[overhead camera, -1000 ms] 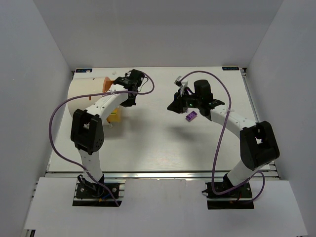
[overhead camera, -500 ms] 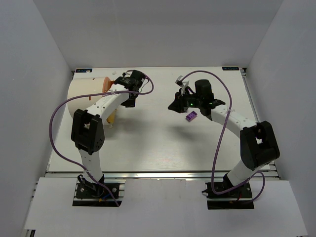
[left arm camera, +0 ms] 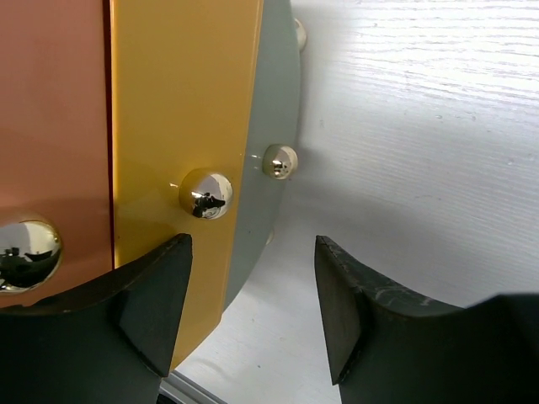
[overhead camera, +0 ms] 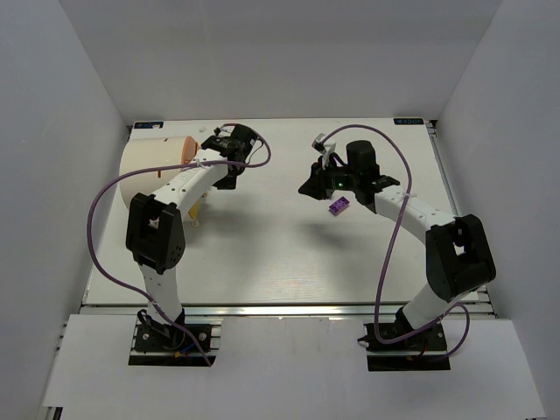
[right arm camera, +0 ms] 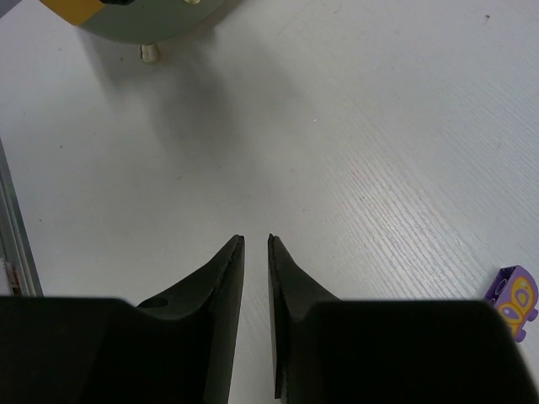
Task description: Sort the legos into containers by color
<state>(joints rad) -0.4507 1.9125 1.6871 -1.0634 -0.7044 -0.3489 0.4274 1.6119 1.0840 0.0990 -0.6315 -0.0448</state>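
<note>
The container, a cream drum (overhead camera: 149,171), lies on its side at the left; its round face (left arm camera: 185,101) shows orange, yellow and grey sections with brass knobs (left arm camera: 206,194). My left gripper (overhead camera: 213,144) hovers open just in front of that face, nothing between its fingers (left arm camera: 345,303). One purple lego (overhead camera: 339,206) lies on the table right of centre and shows at the right edge of the right wrist view (right arm camera: 514,301). My right gripper (overhead camera: 304,190) hangs just left of it, jaws a narrow slit apart and empty. No other legos show.
White walls close the table in on three sides, with a metal rail (overhead camera: 289,306) along its near edge. In the right wrist view the drum (right arm camera: 135,21) sits far ahead, a small cream foot (right arm camera: 150,54) below it. Purple cables loop off both arms.
My left gripper has gone from shut to open in front of the drum's face. Less yellow shows under the left arm. The right arm and the purple lego have hardly moved.
</note>
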